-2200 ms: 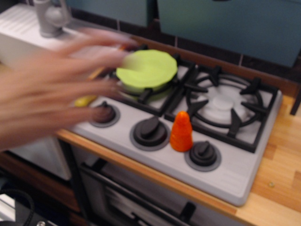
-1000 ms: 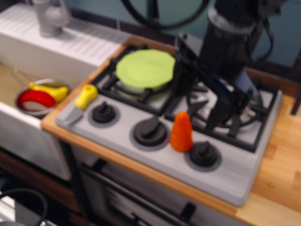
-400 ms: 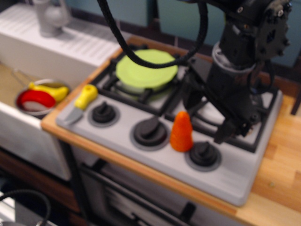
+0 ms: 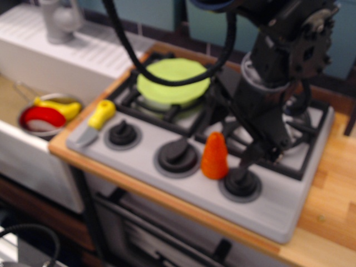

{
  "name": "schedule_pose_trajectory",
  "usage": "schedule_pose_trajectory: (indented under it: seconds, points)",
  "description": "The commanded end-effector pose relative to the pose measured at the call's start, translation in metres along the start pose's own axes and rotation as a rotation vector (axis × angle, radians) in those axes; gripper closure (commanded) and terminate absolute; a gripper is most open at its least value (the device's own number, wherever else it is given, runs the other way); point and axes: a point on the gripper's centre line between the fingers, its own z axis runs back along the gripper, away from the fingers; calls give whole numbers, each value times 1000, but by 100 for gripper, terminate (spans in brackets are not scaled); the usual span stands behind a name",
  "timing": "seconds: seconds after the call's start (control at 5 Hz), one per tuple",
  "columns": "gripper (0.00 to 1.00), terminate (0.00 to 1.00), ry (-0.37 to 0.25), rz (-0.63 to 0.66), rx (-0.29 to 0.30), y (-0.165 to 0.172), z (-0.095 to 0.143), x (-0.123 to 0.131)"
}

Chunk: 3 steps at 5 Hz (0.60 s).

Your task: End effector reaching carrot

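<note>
Since the frame just before, the end effector (image 4: 251, 158) had shifted left and lower, so its dark fingertip now hung just over the right-hand knob (image 4: 240, 182) and close beside the carrot (image 4: 214, 156). Blur hid the fingers too much to tell whether they were parted or closed; nothing was seen held between them. One thick black cable (image 4: 167, 72) looped from the arm across the back of the stove (image 4: 278, 214).

One carrot stood upright on the stove's front panel, between the middle knob (image 4: 178, 157) and the right-hand knob, apart from the gripper. Three black knobs lined that panel, the third being the left knob (image 4: 123, 133). Two burner grates sat behind them; one lime-green lid (image 4: 173, 80) covered the left one, and the arm hid much of the right one.

Farther left, one yellow-handled knife (image 4: 95, 120) lay at the stove's corner. One metal bowl (image 4: 28, 127) in the sink held one red toy (image 4: 42, 117) and one yellow toy (image 4: 60, 105). One grey tap (image 4: 60, 21) stood at the back.
</note>
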Motion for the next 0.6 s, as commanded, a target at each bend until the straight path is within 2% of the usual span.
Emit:
schedule_pose_trajectory:
  seconds: [0.0, 0.4]
  points:
    - [0, 0, -94, 0, 42, 24, -4, 8]
    - [0, 0, -95, 22, 21, 24, -19, 10]
